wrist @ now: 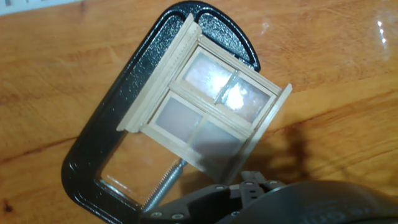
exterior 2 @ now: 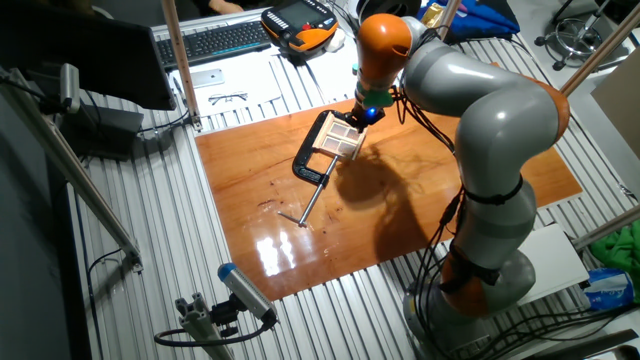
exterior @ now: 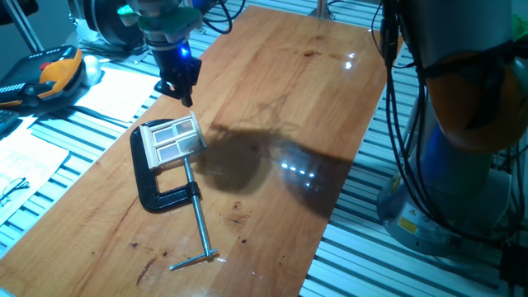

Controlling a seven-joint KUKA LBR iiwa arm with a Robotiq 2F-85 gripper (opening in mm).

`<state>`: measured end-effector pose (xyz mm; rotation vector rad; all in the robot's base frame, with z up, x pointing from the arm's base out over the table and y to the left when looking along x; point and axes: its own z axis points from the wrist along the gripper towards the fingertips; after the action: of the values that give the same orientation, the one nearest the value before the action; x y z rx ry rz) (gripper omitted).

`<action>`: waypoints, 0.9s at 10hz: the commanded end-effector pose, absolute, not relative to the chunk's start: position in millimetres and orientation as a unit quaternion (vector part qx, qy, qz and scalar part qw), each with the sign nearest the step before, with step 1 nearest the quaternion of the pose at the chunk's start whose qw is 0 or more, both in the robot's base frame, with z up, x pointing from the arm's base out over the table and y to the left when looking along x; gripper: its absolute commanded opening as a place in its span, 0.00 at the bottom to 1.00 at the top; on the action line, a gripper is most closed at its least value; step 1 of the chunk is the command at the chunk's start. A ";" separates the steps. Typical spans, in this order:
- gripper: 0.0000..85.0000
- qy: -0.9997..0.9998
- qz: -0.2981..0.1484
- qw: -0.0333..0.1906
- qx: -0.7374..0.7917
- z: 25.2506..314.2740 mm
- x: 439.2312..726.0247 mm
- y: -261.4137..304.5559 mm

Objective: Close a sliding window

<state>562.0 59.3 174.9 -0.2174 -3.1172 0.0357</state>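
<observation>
Hovering: gripper [exterior: 183, 92] above sliding window [exterior: 172, 139] | jaws: shut, empty | C-clamp [exterior: 165, 195] screw partly hidden

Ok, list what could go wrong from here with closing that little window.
1. The sliding window is held only by the black C-clamp, which lies loose on the table; a sideways push could probably drag both along.
2. The gripper hovers above the window's near edge; coming down misaligned, it might hit the thin frame, not the sash.
</observation>
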 end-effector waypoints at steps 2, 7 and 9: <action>0.00 -0.998 0.012 0.007 -0.069 176.1 558.8 60.5; 0.00 -0.999 0.017 -0.010 -0.048 178.1 553.1 61.4; 0.00 -0.999 0.018 -0.013 -0.049 178.1 553.4 62.0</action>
<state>553.4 61.9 178.1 -0.1542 -3.1641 0.0584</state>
